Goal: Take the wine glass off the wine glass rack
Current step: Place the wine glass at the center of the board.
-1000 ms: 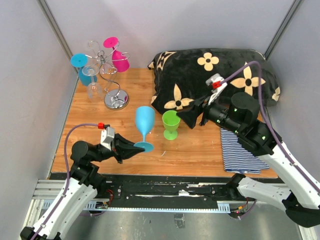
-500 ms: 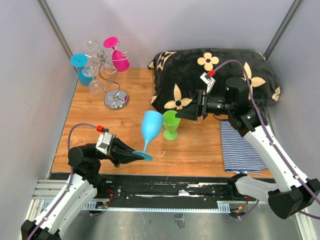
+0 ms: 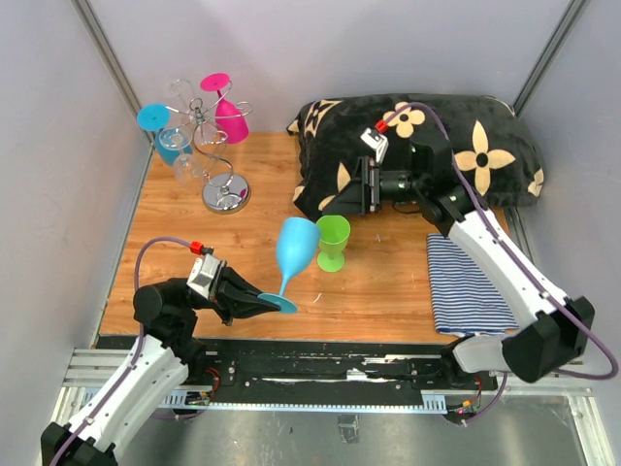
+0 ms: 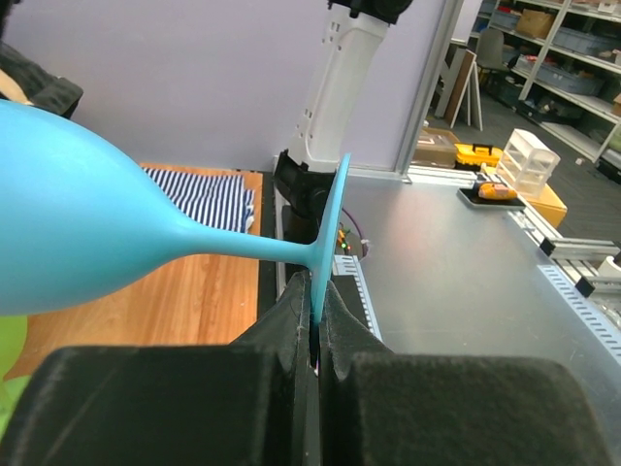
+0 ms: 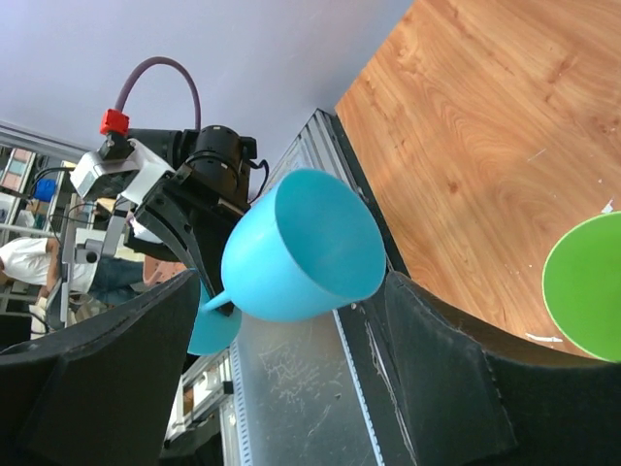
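Note:
The silver wire wine glass rack [image 3: 211, 146] stands at the back left on its round chrome base [image 3: 226, 197]. A pink glass [image 3: 231, 116], a teal glass [image 3: 161, 136] and clear glasses hang on it. My left gripper [image 3: 260, 304] is shut on the foot of a light blue wine glass [image 3: 296, 247] and holds it tilted to the right near the front edge. In the left wrist view the foot [image 4: 331, 228] sits edge-on between the closed jaws [image 4: 315, 296]. My right gripper [image 3: 338, 201] is open and empty at the pillow's left end, pointing at the blue glass [image 5: 303, 248].
A green glass [image 3: 333, 239] stands upright just right of the blue glass and also shows in the right wrist view [image 5: 588, 288]. A black flowered pillow [image 3: 437, 131] lies at the back right. A striped cloth [image 3: 471, 283] lies at the right front.
My left gripper tipped the blue glass from upright to tilted and drew back a little. My right arm swung left and toward the back, along the pillow's front.

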`<act>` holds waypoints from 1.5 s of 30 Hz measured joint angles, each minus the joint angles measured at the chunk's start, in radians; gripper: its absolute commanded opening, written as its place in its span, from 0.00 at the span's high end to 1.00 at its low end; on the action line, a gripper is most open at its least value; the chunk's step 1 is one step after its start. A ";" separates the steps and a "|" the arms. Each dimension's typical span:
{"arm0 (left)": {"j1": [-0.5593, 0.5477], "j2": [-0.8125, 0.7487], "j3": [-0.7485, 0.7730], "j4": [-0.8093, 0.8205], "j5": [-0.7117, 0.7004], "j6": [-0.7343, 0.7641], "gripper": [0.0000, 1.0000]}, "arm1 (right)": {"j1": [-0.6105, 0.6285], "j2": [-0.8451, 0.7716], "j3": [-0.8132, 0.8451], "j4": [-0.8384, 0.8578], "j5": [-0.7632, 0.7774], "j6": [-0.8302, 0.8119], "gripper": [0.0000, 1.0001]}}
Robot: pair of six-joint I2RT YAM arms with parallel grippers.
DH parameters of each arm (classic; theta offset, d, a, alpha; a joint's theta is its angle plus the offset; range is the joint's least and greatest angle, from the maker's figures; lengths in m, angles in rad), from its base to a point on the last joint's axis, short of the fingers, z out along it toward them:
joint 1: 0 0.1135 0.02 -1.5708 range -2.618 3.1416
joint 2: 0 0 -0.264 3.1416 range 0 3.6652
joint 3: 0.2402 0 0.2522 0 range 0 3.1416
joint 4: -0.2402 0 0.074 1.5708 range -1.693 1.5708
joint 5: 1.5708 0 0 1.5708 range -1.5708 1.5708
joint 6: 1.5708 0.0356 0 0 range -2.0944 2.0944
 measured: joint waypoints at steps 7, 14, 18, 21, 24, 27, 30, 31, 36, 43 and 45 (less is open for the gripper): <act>-0.001 0.014 0.000 0.000 0.004 0.005 1.00 | 0.125 0.153 0.163 -0.074 -0.076 -0.050 0.41; -0.008 0.018 0.006 -0.001 0.042 0.031 1.00 | 0.186 0.180 0.175 -0.110 -0.135 -0.101 0.59; -0.013 0.006 0.013 -0.040 0.047 0.081 0.99 | 0.186 0.169 0.173 -0.108 -0.153 -0.116 0.83; -0.014 -0.003 0.035 -0.112 0.061 0.140 0.97 | 0.185 0.153 0.165 -0.092 -0.171 -0.117 0.99; -0.017 -0.005 0.042 -0.181 0.064 0.203 0.69 | 0.185 0.115 0.155 -0.085 -0.193 -0.099 0.99; -0.016 -0.005 0.055 -0.281 0.010 0.243 0.37 | 0.188 0.050 0.135 -0.088 -0.178 -0.122 0.99; -0.013 -0.017 0.071 -0.364 -0.064 0.276 0.18 | 0.194 -0.010 0.123 -0.122 -0.111 -0.184 0.99; -0.013 -0.030 0.076 -0.391 -0.091 0.283 0.13 | 0.195 -0.027 0.123 -0.145 -0.076 -0.211 0.99; -0.013 -0.111 0.084 -0.476 -0.185 0.314 0.00 | 0.195 -0.082 0.121 -0.273 0.076 -0.327 0.99; -0.013 -0.206 0.109 -0.602 -0.369 0.327 0.00 | 0.276 -0.161 0.039 -0.452 0.313 -0.475 0.99; -0.013 -0.211 0.126 -0.639 -0.438 0.327 0.00 | 0.311 -0.195 0.001 -0.485 0.401 -0.513 0.99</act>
